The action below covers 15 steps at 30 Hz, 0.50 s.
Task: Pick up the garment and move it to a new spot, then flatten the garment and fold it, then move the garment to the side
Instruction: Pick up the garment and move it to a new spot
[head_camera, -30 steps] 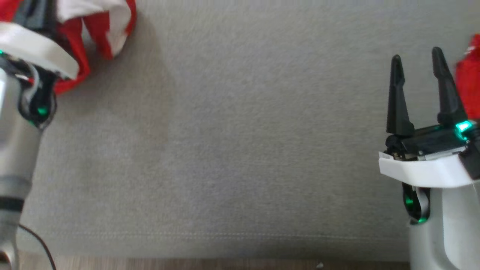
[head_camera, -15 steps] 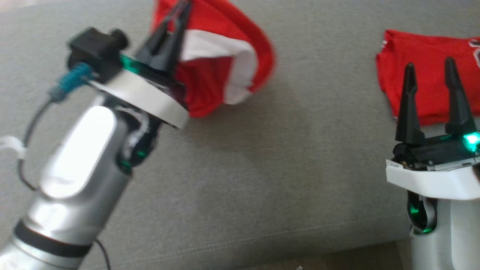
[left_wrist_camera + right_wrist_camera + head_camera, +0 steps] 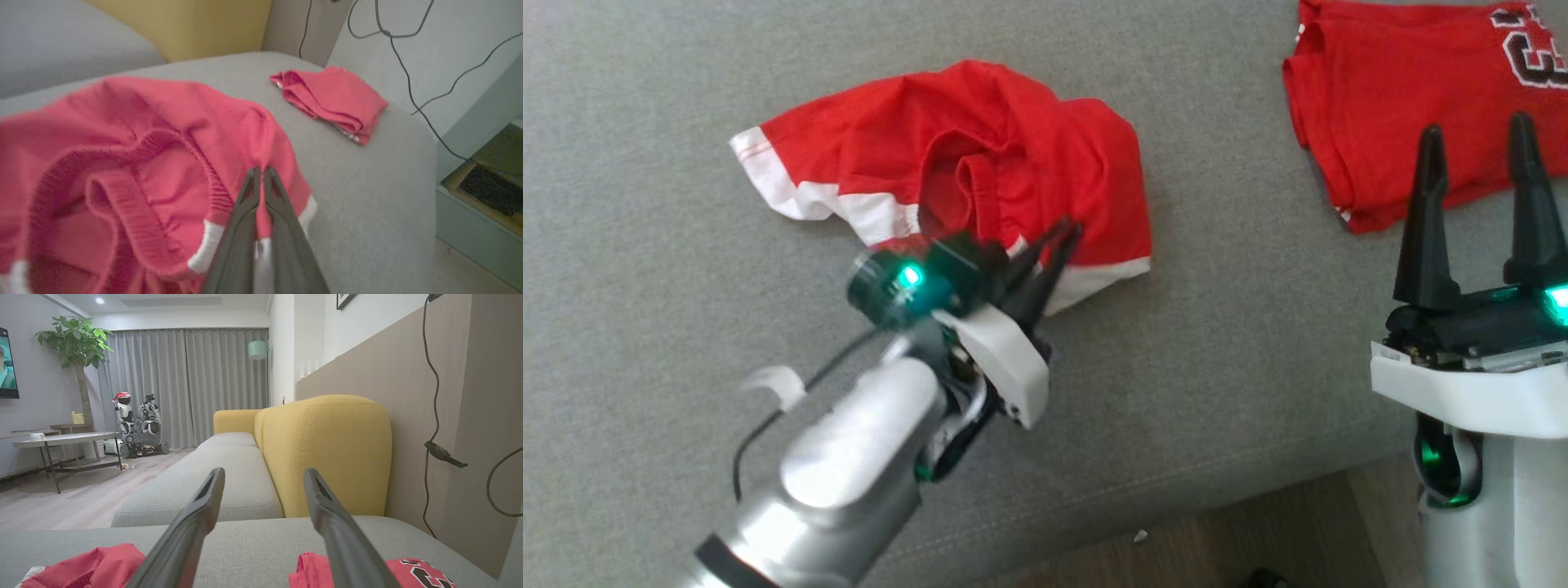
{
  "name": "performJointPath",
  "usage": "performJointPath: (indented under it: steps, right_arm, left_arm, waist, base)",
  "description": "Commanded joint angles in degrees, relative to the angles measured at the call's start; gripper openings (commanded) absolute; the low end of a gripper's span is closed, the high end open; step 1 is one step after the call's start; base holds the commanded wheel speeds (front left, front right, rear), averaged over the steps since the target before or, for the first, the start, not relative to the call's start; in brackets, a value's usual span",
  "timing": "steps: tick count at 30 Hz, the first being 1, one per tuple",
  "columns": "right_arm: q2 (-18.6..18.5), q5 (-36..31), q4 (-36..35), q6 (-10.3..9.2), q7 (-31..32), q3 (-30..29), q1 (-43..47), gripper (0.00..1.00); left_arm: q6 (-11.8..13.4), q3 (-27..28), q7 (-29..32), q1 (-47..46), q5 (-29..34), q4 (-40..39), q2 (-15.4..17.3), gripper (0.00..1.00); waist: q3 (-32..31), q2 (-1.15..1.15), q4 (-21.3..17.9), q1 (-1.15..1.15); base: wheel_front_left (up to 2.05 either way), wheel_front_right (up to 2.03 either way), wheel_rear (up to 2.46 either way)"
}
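Note:
The garment point(image 3: 980, 155) is red with white trim and lies crumpled on the grey sofa cushion point(image 3: 1241, 359). My left gripper point(image 3: 1068, 232) is shut, its tips pinching the garment's near right edge by the white hem. The left wrist view shows the closed fingers point(image 3: 245, 220) pressed into the red fabric point(image 3: 163, 134), next to the ribbed waistband. My right gripper point(image 3: 1476, 135) stands open at the right, above the cushion's front edge, holding nothing. In the right wrist view its gripper point(image 3: 264, 473) points along the sofa, with the garment point(image 3: 94, 561) low at the left.
A second red garment point(image 3: 1405, 106), folded, with a black-and-white number, lies at the far right of the cushion point(image 3: 331, 98) point(image 3: 408, 571). Wooden floor point(image 3: 1217, 539) begins just past the cushion's front edge. A yellow backrest point(image 3: 327, 453) and wall cables point(image 3: 408, 61) stand behind.
The head view has shifted. The garment hung bunched from my raised left gripper; now it lies on the cushion with that gripper low at its edge. The right gripper stays open.

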Motion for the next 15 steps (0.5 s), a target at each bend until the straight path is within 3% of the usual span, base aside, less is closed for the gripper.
performJointPath:
  steps: [1,5,11,15]
  right_arm:
    - [0.22,0.65,-1.84,0.19,-0.23,1.26,-0.84,1.0]
    - [0.22,0.45,-1.23,0.19,-0.23,1.34,-0.07,1.0]
    - [0.22,0.1,0.22,0.19,-0.23,3.34,0.92,1.0]
    - [0.22,0.07,2.64,0.19,-0.23,4.94,2.29,1.0]
  left_arm:
    - [-1.39,-0.31,-1.65,-1.06,1.05,1.72,-1.3,1.0]
    - [-2.86,-2.09,-4.66,-0.08,1.27,4.67,-3.37,1.0]
    - [-2.27,-0.76,-7.61,4.31,0.32,1.17,-3.0,1.0]
    - [0.66,3.35,-8.41,10.63,-0.42,-5.9,-0.5,1.0]
  waist:
    - [0.2,0.0,-0.31,0.0]
    - [-1.71,0.0,0.76,0.0]
    - [-5.36,0.0,2.63,0.0]
    - [-8.63,0.0,4.88,0.0]
  base:
    - [0.0,0.0,0.0]
    - [0.0,0.0,0.0]
    - [0.0,0.0,0.0]
    - [0.0,0.0,0.0]
